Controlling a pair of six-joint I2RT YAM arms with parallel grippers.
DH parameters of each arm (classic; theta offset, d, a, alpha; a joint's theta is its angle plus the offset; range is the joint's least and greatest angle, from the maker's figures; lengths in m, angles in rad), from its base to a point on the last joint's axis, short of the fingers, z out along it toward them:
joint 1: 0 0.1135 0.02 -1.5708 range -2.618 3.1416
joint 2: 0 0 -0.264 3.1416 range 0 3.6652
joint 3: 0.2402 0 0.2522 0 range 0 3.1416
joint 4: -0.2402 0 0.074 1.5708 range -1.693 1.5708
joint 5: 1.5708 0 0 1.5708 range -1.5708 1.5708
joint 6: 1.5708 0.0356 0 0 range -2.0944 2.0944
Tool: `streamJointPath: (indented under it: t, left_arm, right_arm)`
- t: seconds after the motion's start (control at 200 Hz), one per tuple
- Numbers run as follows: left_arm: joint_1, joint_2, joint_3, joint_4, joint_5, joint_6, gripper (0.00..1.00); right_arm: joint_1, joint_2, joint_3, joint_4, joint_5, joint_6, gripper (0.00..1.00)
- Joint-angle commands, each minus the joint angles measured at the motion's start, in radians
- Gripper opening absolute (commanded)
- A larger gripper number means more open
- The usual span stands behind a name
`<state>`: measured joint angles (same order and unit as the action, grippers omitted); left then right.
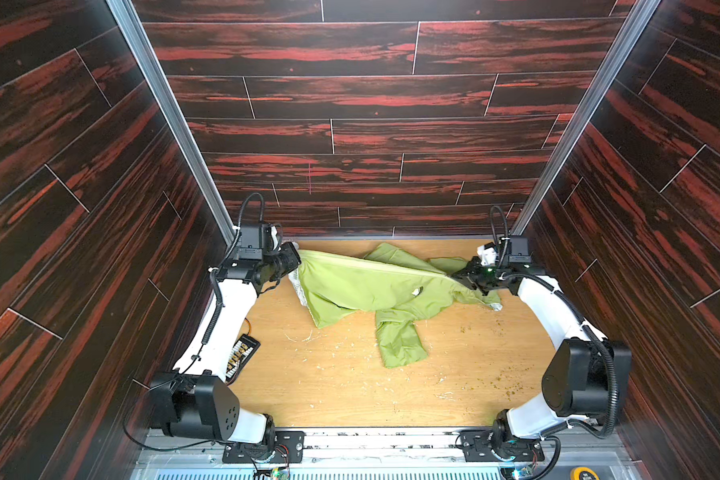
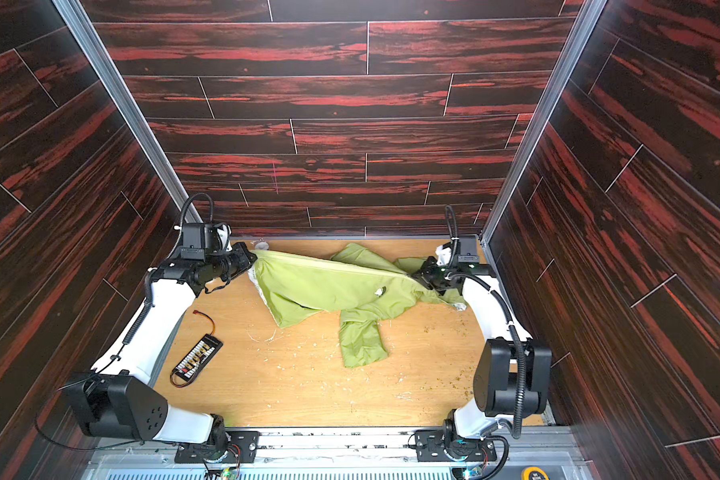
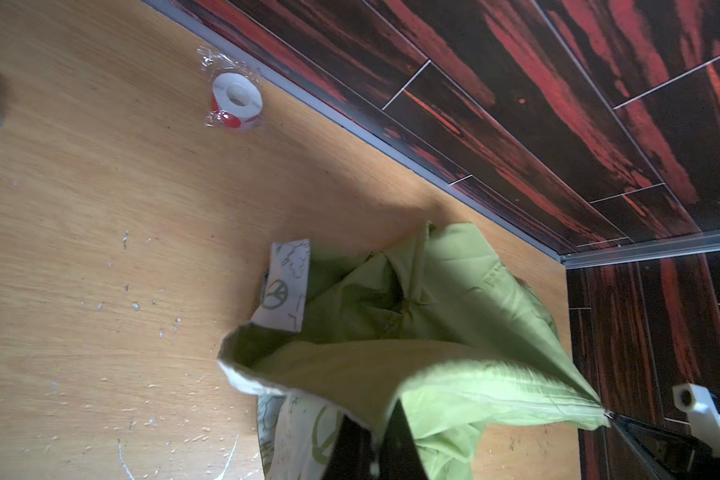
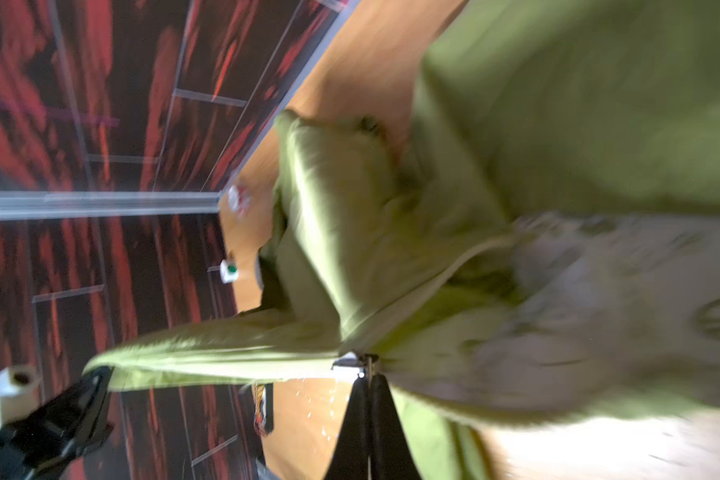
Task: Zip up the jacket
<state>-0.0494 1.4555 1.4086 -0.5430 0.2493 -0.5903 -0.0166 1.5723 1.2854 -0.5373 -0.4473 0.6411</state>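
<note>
no legible words; green peace signs (image 3: 274,296) stand on the pale lining (image 3: 294,266) of the jacket (image 3: 454,299).

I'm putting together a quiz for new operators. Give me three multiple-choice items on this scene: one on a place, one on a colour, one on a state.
1. Where is the jacket?
A) bunched at the near edge
B) stretched between the left gripper and the right gripper
C) rolled into a ball

2. What is its outer colour?
A) green
B) blue
C) red

3. The right gripper is:
A) open and empty
B) out of view
C) shut on the jacket's zipper

Answers:
1. B, both top views show it taut from gripper to gripper.
2. A, the fabric is lime green.
3. C, the right wrist view shows it clamped at the zipper's end.
</note>
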Motion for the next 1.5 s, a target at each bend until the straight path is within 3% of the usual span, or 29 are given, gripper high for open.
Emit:
streamJointPath:
  t: [0.0,0.586,0.796,0.967,1.172,1.267,1.337,1.377,1.453,1.498]
  left_arm:
    - [0.019,-0.002,0.032,-0.011,-0.071,0.018,0.00]
    - [0.042,0.010,-0.021,-0.005,-0.077,0.052,0.00]
    - [0.047,0.049,0.036,0.019,-0.067,0.034,0.00]
    - [0.047,0.183,0.279,0.068,0.010,-0.061,0.00]
    - [0.048,0.365,0.811,0.093,0.145,-0.205,0.00]
    - [0.048,0.434,1.001,0.010,0.196,-0.208,0.00]
    - [0.049,0.421,0.994,-0.069,0.237,-0.172,0.00]
    - [0.047,0.388,0.927,-0.096,0.239,-0.150,0.00]
    - [0.046,0.265,0.671,-0.044,0.226,-0.144,0.00]
    - [0.047,0.168,0.475,0.085,0.212,-0.169,0.00]
  right_arm:
    - [-0.044,-0.040,-0.010,-0.060,0.066,-0.041,0.00]
    - [-0.163,-0.044,0.017,-0.139,0.217,-0.071,0.00]
    - [-0.164,-0.005,0.093,-0.136,0.204,-0.059,0.00]
    - [-0.172,0.100,0.395,-0.130,0.110,-0.024,0.00]
    - [-0.196,0.271,1.113,-0.267,0.022,-0.039,0.00]
    - [-0.220,0.316,1.300,-0.309,-0.048,-0.036,0.00]
    - [-0.222,0.276,1.244,-0.309,-0.083,-0.064,0.00]
    - [-0.220,0.222,1.128,-0.276,-0.101,-0.078,0.00]
    - [-0.220,0.069,0.805,-0.151,-0.107,-0.085,0.00]
    - [-0.221,-0.027,0.594,-0.077,-0.093,-0.083,0.00]
